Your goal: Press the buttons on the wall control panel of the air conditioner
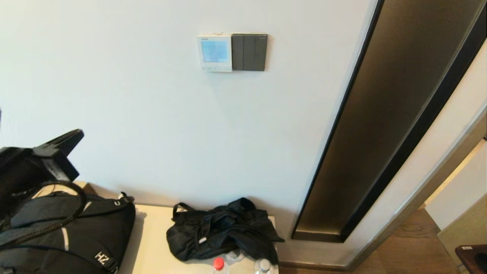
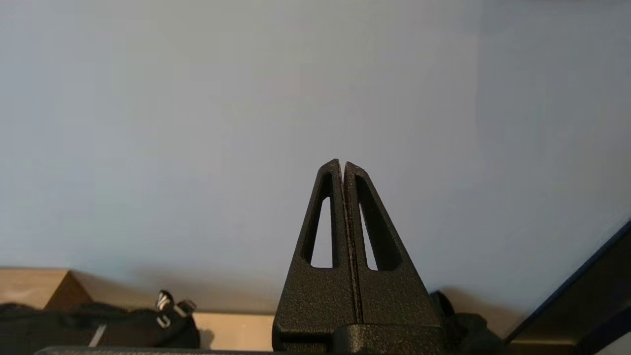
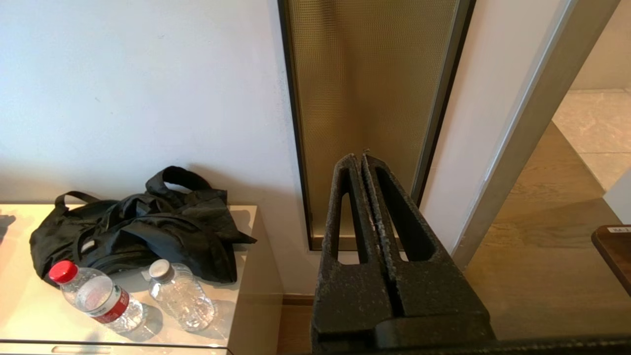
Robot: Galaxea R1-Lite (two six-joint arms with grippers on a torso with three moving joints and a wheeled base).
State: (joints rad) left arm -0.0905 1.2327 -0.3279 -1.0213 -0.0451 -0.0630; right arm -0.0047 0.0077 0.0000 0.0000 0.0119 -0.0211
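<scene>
- air conditioner's wall control panel point(image 1: 214, 53): smooth white plastic, with a glossy light-blue screen.
- switch plate point(image 1: 249, 52): matt dark grey plastic.
- wall point(image 1: 152, 114): smooth, matt pale paint.
- right gripper point(image 3: 364, 160): rough, grainy black plastic, dusty.
- crumpled bag point(image 3: 143, 229): soft black cloth.
- bottles point(image 3: 98, 298): clear glossy plastic.
- glass strip point(image 3: 365, 98): fine-textured amber pane in a dark frame.
- floor point(image 3: 542, 256): wood.
</scene>
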